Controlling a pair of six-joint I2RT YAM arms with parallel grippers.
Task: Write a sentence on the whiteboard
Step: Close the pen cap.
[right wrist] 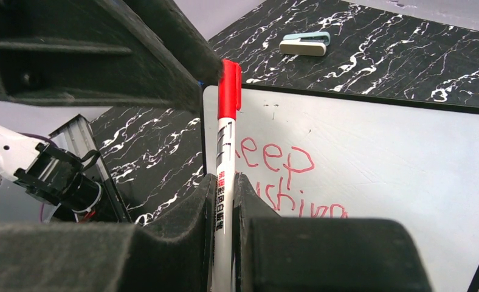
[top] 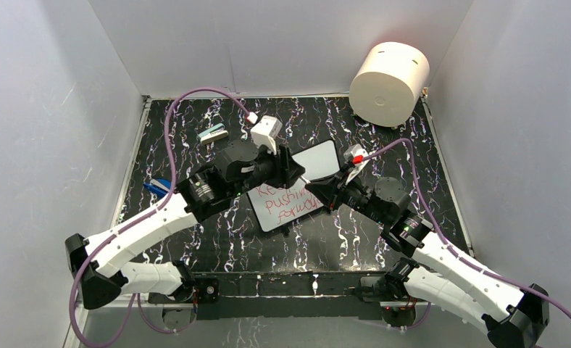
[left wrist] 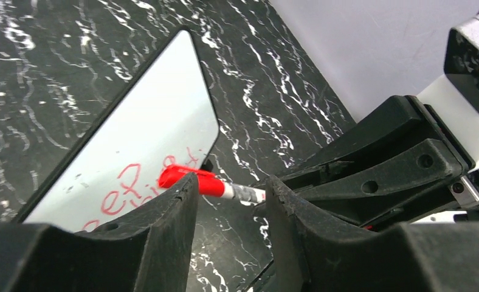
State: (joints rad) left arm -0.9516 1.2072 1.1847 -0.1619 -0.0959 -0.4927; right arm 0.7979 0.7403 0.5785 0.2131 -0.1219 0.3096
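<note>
The whiteboard (top: 323,159) lies flat on the black marbled table, with the red sentence (top: 286,203) in slanted lines on its near half. The right gripper (top: 314,191) is shut on the white barrel of a marker (right wrist: 224,158) whose red cap (right wrist: 229,88) is on. That marker is over the middle of the board. The left gripper (left wrist: 231,185) is open, its fingers either side of the marker's capped end (left wrist: 185,177). One black finger (right wrist: 164,61) touches the cap. Red letters (left wrist: 124,185) show on the board (left wrist: 146,115).
A cream cylinder (top: 389,83) lies at the back right corner. A small light-blue and cream stapler (top: 213,135) sits at the back left of the table (right wrist: 305,44). A blue object (top: 157,187) lies by the left edge. White walls close in three sides.
</note>
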